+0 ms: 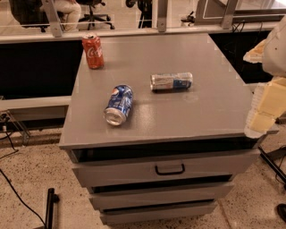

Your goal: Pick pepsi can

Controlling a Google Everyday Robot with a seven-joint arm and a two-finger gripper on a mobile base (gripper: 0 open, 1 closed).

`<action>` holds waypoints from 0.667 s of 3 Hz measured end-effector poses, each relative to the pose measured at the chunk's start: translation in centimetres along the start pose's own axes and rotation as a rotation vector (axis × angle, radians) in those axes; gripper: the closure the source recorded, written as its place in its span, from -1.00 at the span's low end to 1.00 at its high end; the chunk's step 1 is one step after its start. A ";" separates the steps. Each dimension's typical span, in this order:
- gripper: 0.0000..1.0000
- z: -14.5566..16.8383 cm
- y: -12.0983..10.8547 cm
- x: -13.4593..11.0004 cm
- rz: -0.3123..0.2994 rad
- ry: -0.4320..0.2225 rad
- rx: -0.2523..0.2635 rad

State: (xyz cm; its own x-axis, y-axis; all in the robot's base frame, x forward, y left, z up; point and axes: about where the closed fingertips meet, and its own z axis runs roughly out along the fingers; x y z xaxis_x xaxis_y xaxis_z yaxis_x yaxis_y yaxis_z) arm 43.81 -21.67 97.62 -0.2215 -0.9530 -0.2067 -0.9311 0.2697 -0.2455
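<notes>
The gripper [267, 103] is showing at the right edge, beside the cabinet's right side, and the frame edge is cutting most of it off. It is covering the right front corner of the cabinet top [178, 116]. The pepsi can [119, 104] is lying on its side, hiding its far end. The silver-and-blue can [171, 81] is carrying lettering too blurred to read. The top edge is cropping a seated person [67, 10]. The bottom edge is cutting off a black post [50, 208].

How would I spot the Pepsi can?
On the grey drawer cabinet, the pepsi can lies on its side near the front left, far from the gripper at the right edge. It is deep blue, unlike the upright red can and the slimmer silver can.
</notes>
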 end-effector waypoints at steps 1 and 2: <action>-1.00 0.0 0.0 0.0 0.000 0.000 0.000; -1.00 -0.3 -0.2 -0.6 -0.054 0.002 0.040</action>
State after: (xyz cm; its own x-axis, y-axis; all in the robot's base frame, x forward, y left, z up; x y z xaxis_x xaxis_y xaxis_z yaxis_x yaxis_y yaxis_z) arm 44.02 -21.15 98.08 -0.1719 -0.9665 -0.1907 -0.9293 0.2233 -0.2941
